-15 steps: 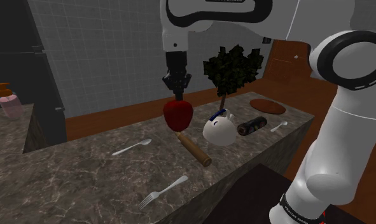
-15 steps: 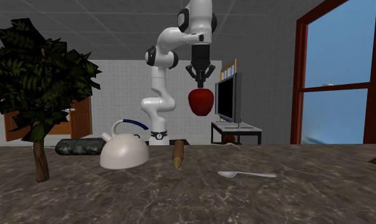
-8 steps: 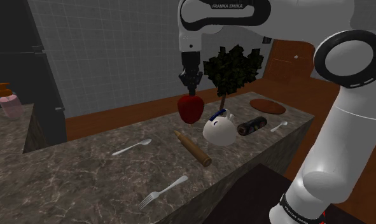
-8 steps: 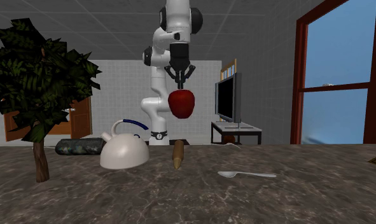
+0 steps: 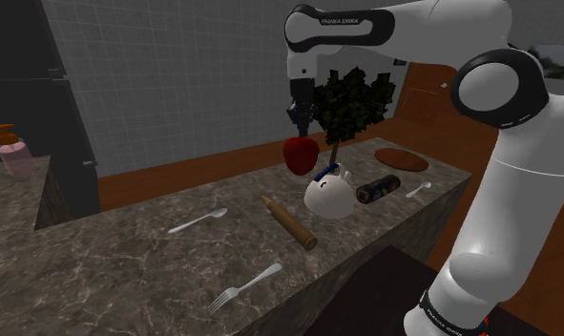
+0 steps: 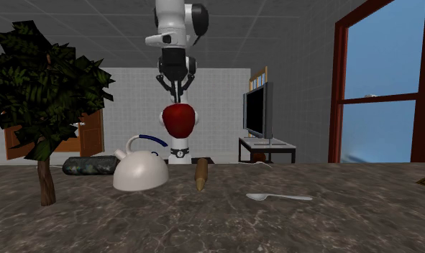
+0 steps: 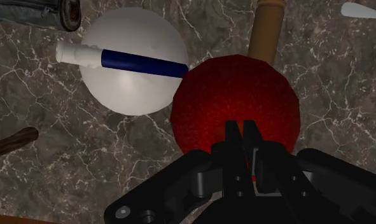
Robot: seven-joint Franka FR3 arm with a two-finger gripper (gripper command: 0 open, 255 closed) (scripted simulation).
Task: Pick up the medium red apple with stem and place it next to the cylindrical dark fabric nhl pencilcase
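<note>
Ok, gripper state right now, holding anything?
Gripper: closed on the red apple, which hangs in the air.

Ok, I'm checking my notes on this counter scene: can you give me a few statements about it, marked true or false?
The claw grips the apple from above. True.
The pencil case lies on the counter beside the kettle. True.
The apple sits on the counter. False: it hangs in the air.
The kettle is black. False: it is white with a blue handle.
</note>
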